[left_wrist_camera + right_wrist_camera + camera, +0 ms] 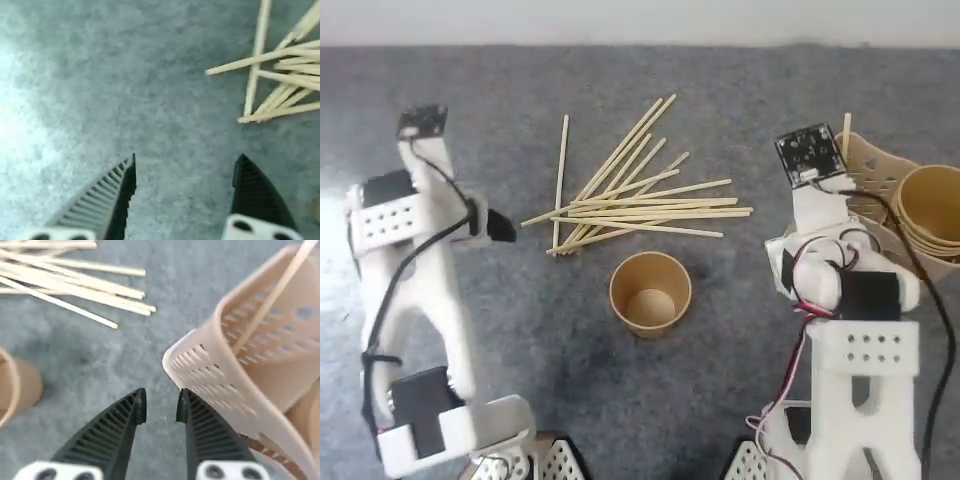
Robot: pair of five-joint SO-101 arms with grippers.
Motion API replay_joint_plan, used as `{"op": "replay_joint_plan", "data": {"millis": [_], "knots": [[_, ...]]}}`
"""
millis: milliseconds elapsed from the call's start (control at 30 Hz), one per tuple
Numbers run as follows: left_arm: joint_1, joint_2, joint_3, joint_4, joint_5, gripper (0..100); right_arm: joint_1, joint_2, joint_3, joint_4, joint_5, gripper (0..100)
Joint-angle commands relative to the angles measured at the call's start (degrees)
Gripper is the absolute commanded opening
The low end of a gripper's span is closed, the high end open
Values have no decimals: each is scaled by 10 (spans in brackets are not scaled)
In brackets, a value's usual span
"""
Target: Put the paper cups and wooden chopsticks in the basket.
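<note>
Several wooden chopsticks (pixel 640 200) lie in a loose fan on the grey carpet; their ends show in the left wrist view (pixel 280 75) and the right wrist view (pixel 75 285). One paper cup (pixel 650 292) stands upright in front of the pile, mouth up, and appears again as the cup (pixel 15 385). The tan slotted basket (pixel 875 185) at the far right holds stacked paper cups (pixel 932 210) and one chopstick (pixel 846 130). My left gripper (pixel 187 170) hangs wide open over bare carpet, left of the pile. My right gripper (pixel 162 402) is slightly open and empty, just beside the basket's wall (pixel 225 370).
Grey carpet covers the whole work surface. A pale wall edge runs along the back. Both arms' white bases stand at the front edge, with the right arm's cables trailing past the basket.
</note>
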Motion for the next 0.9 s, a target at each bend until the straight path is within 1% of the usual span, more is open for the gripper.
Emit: {"op": "replay_joint_plan", "data": {"millis": [0, 133, 267, 367, 467, 533, 600, 700, 767, 867], "knots": [[-12, -105, 90, -51, 10, 302, -27, 3, -105, 58, 8, 116], [0, -300, 204, -66, 7, 302, -67, 49, -182, 127, 4, 115], [43, -497, 317, -66, -9, 302, -80, 139, -265, 198, -37, 116], [50, -577, 358, -83, -11, 302, -82, 197, -315, 220, -44, 113], [53, -569, 379, -101, -33, 302, -102, 226, -331, 220, -57, 112], [50, -546, 405, -138, -45, 302, -136, 239, -331, 220, -60, 112], [50, -517, 434, -185, -45, 302, -175, 251, -331, 221, -62, 112], [54, -483, 473, -242, -35, 302, -224, 270, -328, 223, -89, 112], [53, -465, 500, -286, -17, 302, -246, 279, -318, 223, -95, 112], [53, -454, 532, -335, -11, 302, -263, 298, -292, 221, -97, 112]]}}
